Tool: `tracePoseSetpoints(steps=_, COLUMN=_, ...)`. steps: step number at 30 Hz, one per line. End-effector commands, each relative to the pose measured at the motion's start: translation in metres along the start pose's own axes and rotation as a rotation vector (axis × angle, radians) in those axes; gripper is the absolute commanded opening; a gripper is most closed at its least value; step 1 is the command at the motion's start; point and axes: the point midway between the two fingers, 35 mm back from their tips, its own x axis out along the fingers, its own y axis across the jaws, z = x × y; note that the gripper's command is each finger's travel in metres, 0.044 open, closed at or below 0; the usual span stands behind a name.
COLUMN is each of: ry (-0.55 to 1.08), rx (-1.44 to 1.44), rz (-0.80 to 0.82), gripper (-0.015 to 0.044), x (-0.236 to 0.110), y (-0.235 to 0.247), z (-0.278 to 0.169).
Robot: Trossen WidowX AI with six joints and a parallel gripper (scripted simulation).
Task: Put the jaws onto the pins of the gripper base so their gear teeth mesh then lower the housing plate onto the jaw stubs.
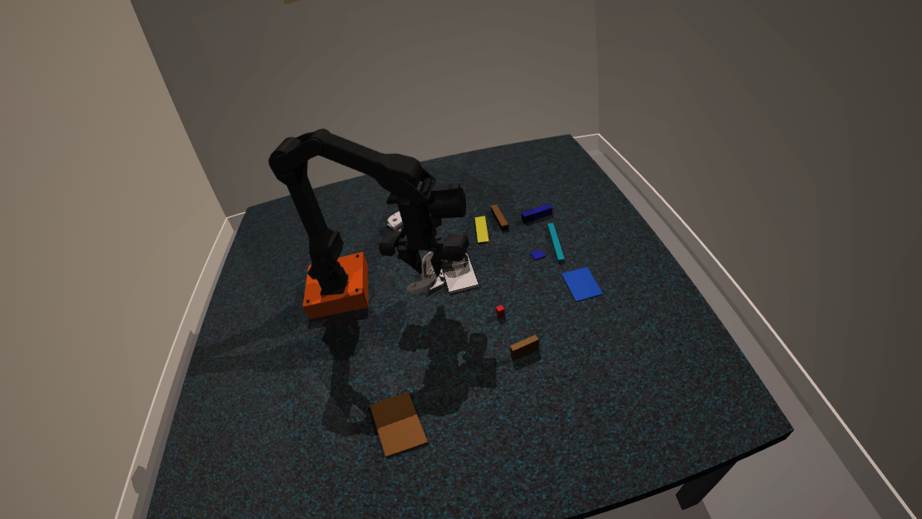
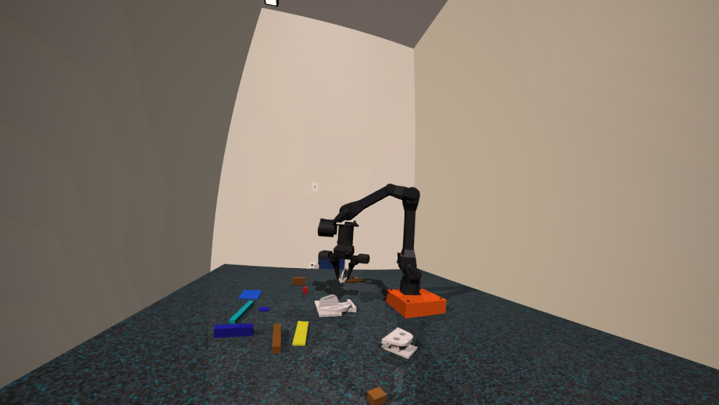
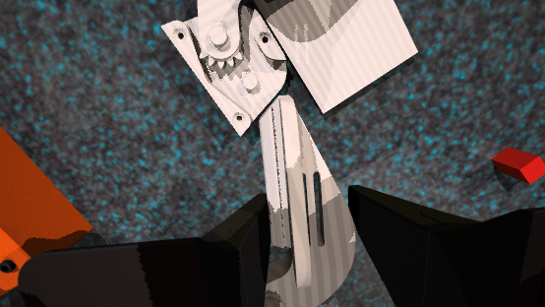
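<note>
Gripper base (image 1: pixel 441 280) (image 2: pixel 351 306) (image 3: pixel 266 98) on the speckled tabletop (image 1: pixel 289 387) (image 2: pixel 176 372) (image 3: pixel 123 128), near the middle, its toothed part on one pin (image 3: pixel 219 35), the other pin (image 3: pixel 251 82) bare. Largest above it: black arm (image 1: pixel 361 156) (image 2: pixel 372 201), bent over from an orange base block (image 1: pixel 356 274) (image 2: pixel 427 307) (image 3: pixel 34 192) at left in the top view. Next, brown panel (image 1: pixel 399 424) (image 2: pixel 355 279) on the near side; white slab (image 1: pixel 463 280) (image 2: pixel 328 311) (image 3: pixel 364 64) just right of the gripper base; white two-holed piece (image 1: pixel 394 220) (image 2: pixel 398 335), farther off. Between the fingers (image 1: pixel 428 267) (image 2: pixel 343 279), narrowed onto it: white slotted jaw (image 1: pixel 421 284) (image 2: pixel 342 275) (image 3: pixel 297 197), off the bare pin. Smaller, to the right: red block (image 1: pixel 500 311) (image 2: pixel 304 290) (image 3: pixel 516 164).
</note>
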Motion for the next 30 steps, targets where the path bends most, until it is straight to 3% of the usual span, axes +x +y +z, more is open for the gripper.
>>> tracePoseSetpoints(steps=1, ry=-0.005, rx=0.083, rz=0.003, gripper=0.0134, x=0.0, y=0.003, z=0.011)
tracePoseSetpoints(steps=30, ry=-0.008, rx=0.671, rz=0.009, gripper=0.0134, x=0.0, y=0.029, z=0.072)
